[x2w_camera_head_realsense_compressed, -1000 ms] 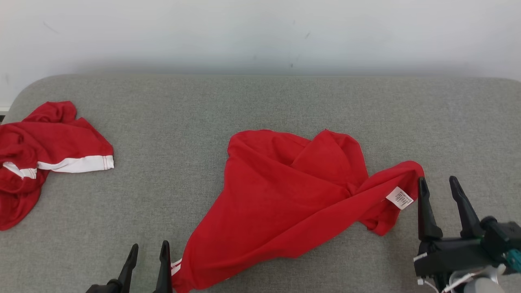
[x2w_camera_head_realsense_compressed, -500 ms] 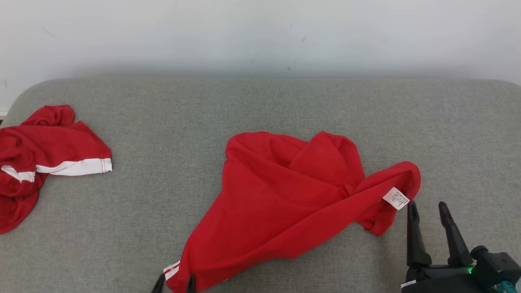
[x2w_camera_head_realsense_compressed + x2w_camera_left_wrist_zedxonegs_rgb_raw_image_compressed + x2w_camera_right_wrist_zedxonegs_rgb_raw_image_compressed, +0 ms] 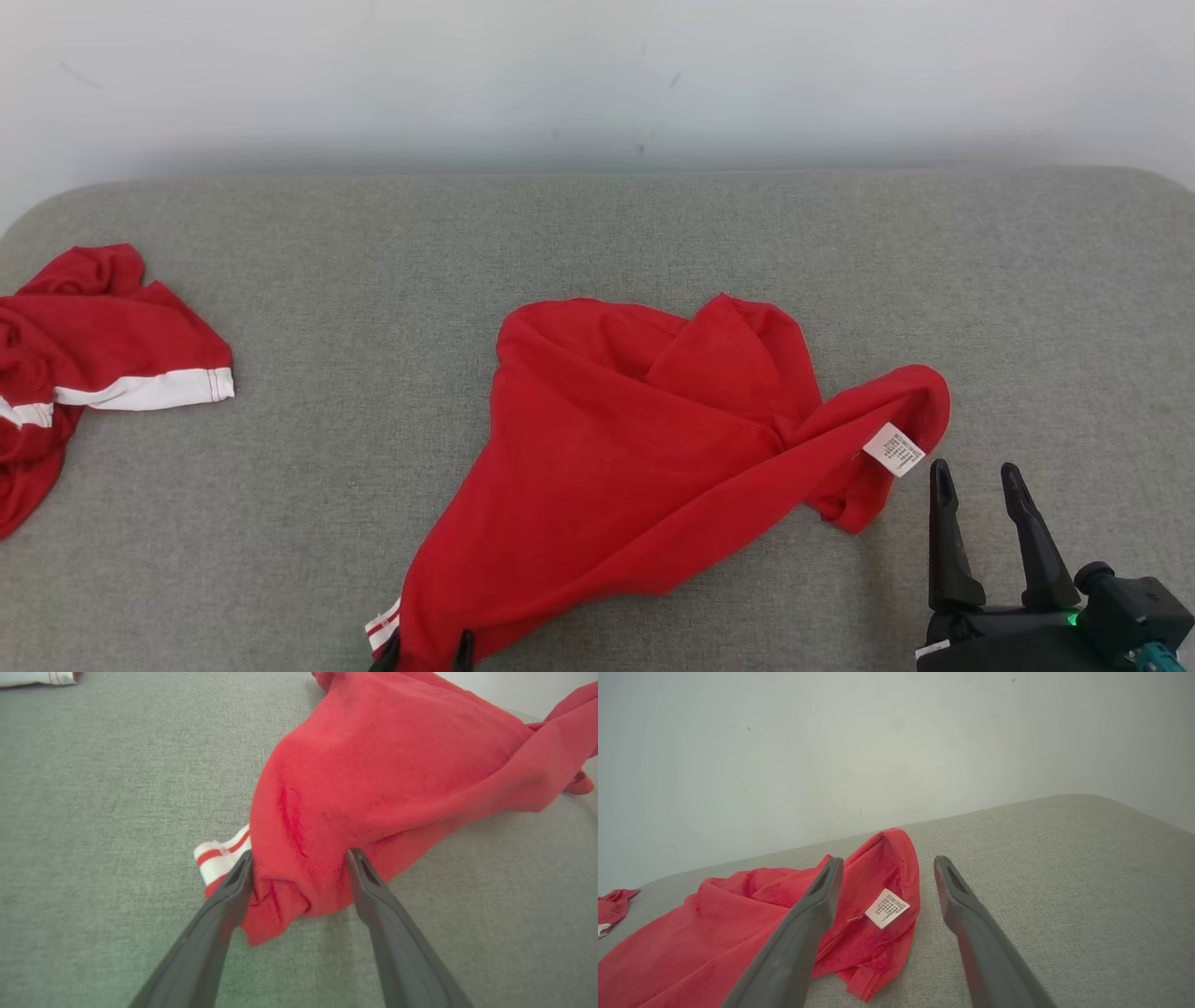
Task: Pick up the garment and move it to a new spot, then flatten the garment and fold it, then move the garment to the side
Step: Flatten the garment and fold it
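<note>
Although the left gripper is largely cut off in the head view, its jaws are seen apart, straddling the near corner of the red garment, crumpled on the grey cushion; the right gripper is held spread beside the label.

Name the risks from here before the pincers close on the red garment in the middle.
1. The left pincer straddles a bunched corner of the garment by the striped cuff; closing may trap several layers, so it won't spread flat.
2. The right pincer stands open beside the end with the white label, not around cloth; closing there may miss.
</note>
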Robot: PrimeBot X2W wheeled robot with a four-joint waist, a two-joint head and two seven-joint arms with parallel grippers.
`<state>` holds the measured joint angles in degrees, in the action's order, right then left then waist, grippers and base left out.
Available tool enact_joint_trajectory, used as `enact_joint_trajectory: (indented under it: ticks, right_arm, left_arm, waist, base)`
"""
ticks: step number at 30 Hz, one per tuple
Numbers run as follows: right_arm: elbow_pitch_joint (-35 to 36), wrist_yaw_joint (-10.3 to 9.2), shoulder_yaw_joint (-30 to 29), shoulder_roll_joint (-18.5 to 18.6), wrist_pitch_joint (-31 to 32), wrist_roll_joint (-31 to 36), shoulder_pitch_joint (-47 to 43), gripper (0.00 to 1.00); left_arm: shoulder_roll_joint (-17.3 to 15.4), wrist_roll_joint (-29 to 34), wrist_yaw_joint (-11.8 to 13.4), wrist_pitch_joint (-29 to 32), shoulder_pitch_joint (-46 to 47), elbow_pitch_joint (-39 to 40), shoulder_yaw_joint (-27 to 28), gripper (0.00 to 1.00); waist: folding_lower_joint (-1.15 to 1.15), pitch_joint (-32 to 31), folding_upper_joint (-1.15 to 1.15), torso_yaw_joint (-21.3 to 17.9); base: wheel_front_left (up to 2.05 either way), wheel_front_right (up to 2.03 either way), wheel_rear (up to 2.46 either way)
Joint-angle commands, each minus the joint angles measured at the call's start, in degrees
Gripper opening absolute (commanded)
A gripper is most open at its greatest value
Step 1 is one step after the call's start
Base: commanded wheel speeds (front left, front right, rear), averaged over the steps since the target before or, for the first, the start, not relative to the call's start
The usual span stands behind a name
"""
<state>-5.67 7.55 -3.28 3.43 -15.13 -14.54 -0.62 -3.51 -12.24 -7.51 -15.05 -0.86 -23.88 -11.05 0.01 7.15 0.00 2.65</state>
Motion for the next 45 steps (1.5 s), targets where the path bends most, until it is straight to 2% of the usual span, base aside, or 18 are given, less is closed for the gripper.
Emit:
enact_joint_trajectory:
  ticks: [1,2,3,4,5,11,15,16,19,25,34,45]
  right_arm:
    - [-0.13,-0.13,0.05,-0.21,-0.06,-0.26,0.32,1.00]
    - [-0.14,-0.13,0.11,-0.21,-0.06,-0.26,0.30,1.00]
    - [-0.11,-0.13,0.17,-0.24,-0.06,-0.30,0.32,1.00]
    - [-0.04,-0.13,0.19,-0.27,-0.06,-0.37,0.36,1.00]
    - [0.09,-0.13,0.23,-0.28,-0.06,-0.44,0.39,1.00]
    - [0.50,-0.13,-0.58,-0.43,-0.05,-0.89,-0.59,1.00]
    - [0.78,-0.13,-1.41,-0.51,-0.06,-1.28,-0.77,1.00]
    - [0.78,-0.13,-1.41,-0.51,-0.06,-1.28,-0.77,1.00]
    - [0.71,-0.13,-1.94,-0.56,-0.06,-1.47,-0.58,1.00]
    - [0.49,-0.13,-2.09,-0.59,-0.06,-1.74,-0.04,1.00]
    - [-0.80,-0.13,-1.48,-0.59,-0.05,-1.95,0.70,1.00]
    - [-3.36,-0.13,0.86,-0.59,-0.05,-2.17,4.08,1.00]
  left_arm:
    - [-0.28,-0.44,0.05,-0.16,1.70,-0.92,-0.54,1.00]
    - [-0.33,-0.77,0.05,-0.16,2.07,-1.52,-0.80,1.00]
    - [-0.48,-0.98,0.05,-0.16,2.51,-1.62,-1.11,0.40]
    - [-0.56,-1.26,0.05,-0.16,2.77,-1.65,-1.34,0.18]
    - [-0.69,-1.51,0.05,-0.16,2.96,-1.33,-1.54,0.00]
    - [-1.93,-2.66,0.05,-0.16,0.83,5.31,-5.39,0.00]
    - [-4.39,-3.19,0.05,-0.16,-0.73,12.23,-11.42,0.00]
    - [-4.39,-3.19,0.05,-0.16,-0.73,12.23,-11.42,0.00]
    - [-6.88,-3.67,0.04,-0.16,-2.63,19.72,-16.30,0.00]
    - [-9.19,-4.56,0.04,-0.16,-3.47,23.90,-19.55,0.00]
    - [-8.69,-3.85,0.04,-0.16,3.48,20.77,-17.47,0.00]
    - [-10.57,-7.65,0.07,-0.16,18.89,6.96,-13.39,0.00]
  waist:
    - [-0.01,-0.03,0.00,-0.12]
    - [-0.01,-0.08,0.00,-0.18]
    - [-0.01,-0.12,0.00,-0.24]
    - [-0.01,-0.14,0.00,-0.29]
    - [-0.01,-0.16,0.00,-0.33]
    - [-0.01,-0.24,0.00,0.61]
    - [-0.01,-0.14,0.00,2.06]
    - [-0.01,-0.14,0.00,2.06]
    - [-0.01,0.00,0.00,3.21]
    - [-0.01,0.28,0.00,3.74]
    - [-0.01,0.36,0.00,1.56]
    - [-0.01,2.79,0.00,-5.06]
  base:
    - [0.00,0.00,0.00]
    - [0.00,0.00,0.00]
    - [0.00,0.00,0.00]
    - [0.00,0.00,0.00]
    - [0.00,0.00,0.00]
    - [0.00,0.00,0.00]
    - [0.00,0.00,0.00]
    - [0.00,0.00,0.00]
    - [0.00,0.00,0.00]
    - [0.00,0.00,0.00]
    - [0.00,0.00,0.00]
    - [0.00,0.00,0.00]
